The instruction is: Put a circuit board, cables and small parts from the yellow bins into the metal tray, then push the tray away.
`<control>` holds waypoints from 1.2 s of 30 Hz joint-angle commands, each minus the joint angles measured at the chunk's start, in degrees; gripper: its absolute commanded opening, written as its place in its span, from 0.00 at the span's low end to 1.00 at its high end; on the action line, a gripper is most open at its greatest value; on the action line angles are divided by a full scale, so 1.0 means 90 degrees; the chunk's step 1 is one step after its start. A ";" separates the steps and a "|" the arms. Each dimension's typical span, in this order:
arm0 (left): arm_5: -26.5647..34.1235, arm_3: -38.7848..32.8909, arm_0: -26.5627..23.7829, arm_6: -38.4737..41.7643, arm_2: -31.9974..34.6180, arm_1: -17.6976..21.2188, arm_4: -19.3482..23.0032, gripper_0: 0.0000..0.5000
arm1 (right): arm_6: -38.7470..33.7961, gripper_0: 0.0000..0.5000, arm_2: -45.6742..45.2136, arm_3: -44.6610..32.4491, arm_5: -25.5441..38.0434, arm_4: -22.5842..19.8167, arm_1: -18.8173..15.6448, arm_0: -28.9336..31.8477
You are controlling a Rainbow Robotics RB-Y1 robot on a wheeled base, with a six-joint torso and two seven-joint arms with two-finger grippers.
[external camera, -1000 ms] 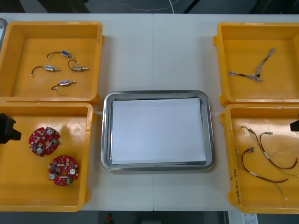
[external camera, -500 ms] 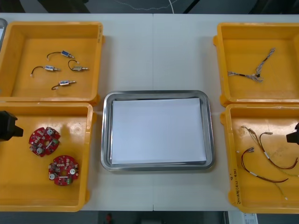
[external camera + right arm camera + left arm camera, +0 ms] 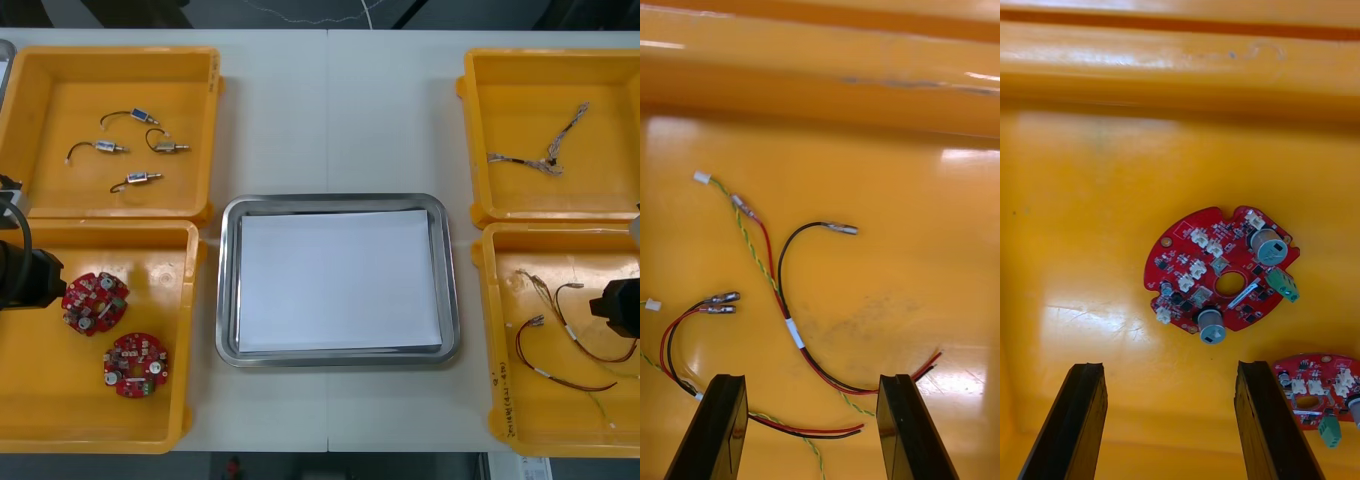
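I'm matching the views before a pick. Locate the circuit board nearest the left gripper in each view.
Front view: circuit board in the near-left yellow bin, beside the left gripper.
Left wrist view: same board, beyond the open fingers, touching neither.
Right wrist view: cables beyond the right gripper, another bin.
Shared landmark: second circuit board, nearer the robot; in the left wrist view that board sits by one finger.

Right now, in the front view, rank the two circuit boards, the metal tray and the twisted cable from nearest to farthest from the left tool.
1. Upper circuit board, beside the left tool, in the near left bin.
2. Lower circuit board, same bin, nearer the robot.
3. Metal tray, middle of the table.
4. Twisted cable, in the far right bin.
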 commanded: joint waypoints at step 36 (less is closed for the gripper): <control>-0.1265 0.0561 0.0358 0.0616 -0.1684 -0.0420 -0.1152 1.00 | 0.1087 1.00 0.1432 0.1401 -0.2081 0.0195 -0.0652 0.0362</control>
